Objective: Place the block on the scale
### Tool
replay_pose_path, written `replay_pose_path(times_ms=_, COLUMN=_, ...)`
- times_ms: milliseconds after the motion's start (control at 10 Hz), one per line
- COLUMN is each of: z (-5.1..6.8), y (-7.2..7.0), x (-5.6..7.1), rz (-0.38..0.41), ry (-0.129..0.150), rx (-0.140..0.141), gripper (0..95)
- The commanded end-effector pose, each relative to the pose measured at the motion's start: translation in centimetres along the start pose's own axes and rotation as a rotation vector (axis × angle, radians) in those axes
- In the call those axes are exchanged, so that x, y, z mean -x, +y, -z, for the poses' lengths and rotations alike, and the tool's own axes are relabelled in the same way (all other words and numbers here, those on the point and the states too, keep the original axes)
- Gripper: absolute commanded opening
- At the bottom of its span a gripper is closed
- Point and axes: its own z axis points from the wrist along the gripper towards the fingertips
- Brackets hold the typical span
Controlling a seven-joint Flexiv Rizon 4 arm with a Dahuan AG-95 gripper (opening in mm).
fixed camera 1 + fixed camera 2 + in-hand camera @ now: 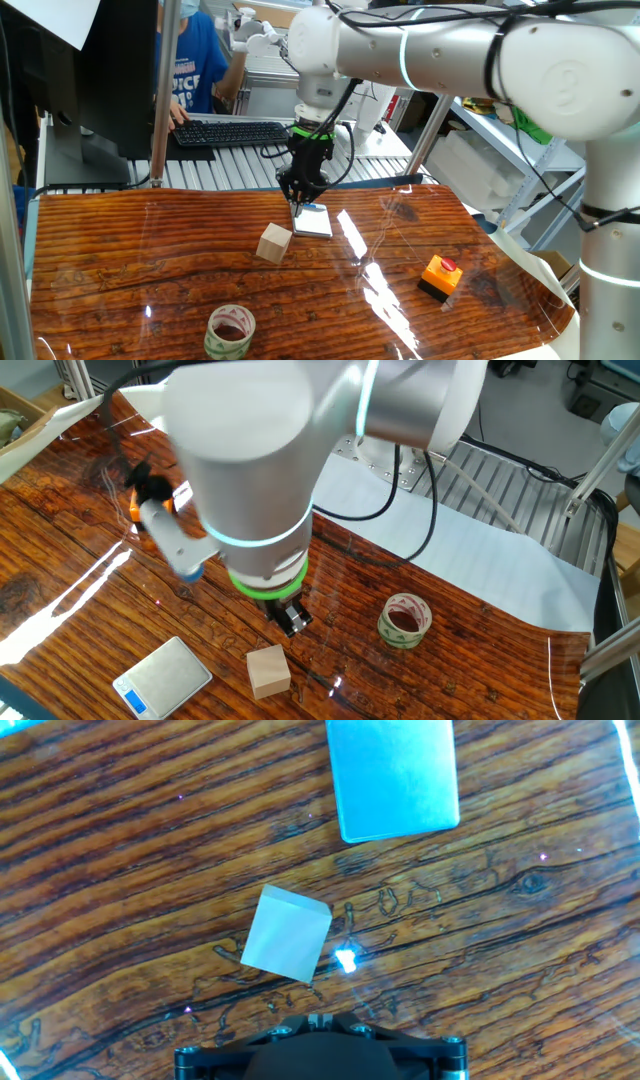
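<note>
The block (273,242) is a light-tan wooden cube resting on the wooden table; it also shows in the other fixed view (268,671) and the hand view (286,933). The scale (313,222) is a thin silver plate lying just right of and behind the block, with a blue display strip in the other fixed view (162,678); it sits at the top of the hand view (394,775). My gripper (302,203) hangs above the table nearer the block than the scale, touching neither. Its fingers look drawn together and hold nothing. It also shows in the other fixed view (290,617). In the hand view only the hand's body shows.
A tape roll (231,332) stands near the table's front edge. An orange button box (441,276) with a black base sits at the right. A keyboard (230,132) and a person (195,60) are behind the table. An upright metal post (158,95) stands at the back left.
</note>
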Motion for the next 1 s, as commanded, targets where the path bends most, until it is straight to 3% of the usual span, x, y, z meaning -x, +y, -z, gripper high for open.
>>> replay_pose_path(times_ms=100, z=-0.12, y=-0.23, x=-0.29, rz=0.004, ry=-0.010, rx=-0.003, gripper=0.0)
replay_pose_path(times_ms=400, z=-0.12, y=-0.23, x=-0.29, rz=0.048, ry=-0.032, rx=-0.043, gripper=0.0)
replay_pose_path(times_ms=600, z=-0.12, y=-0.23, x=-0.29, rz=0.071, ry=-0.031, rx=-0.060, gripper=0.0)
replay_pose_path(times_ms=800, z=-0.12, y=-0.23, x=-0.29, rz=0.093, ry=-0.034, rx=-0.055, gripper=0.0)
replay_pose_path(times_ms=1000, z=-0.12, y=-0.23, x=-0.29, rz=0.144, ry=-0.045, rx=-0.002, gripper=0.0)
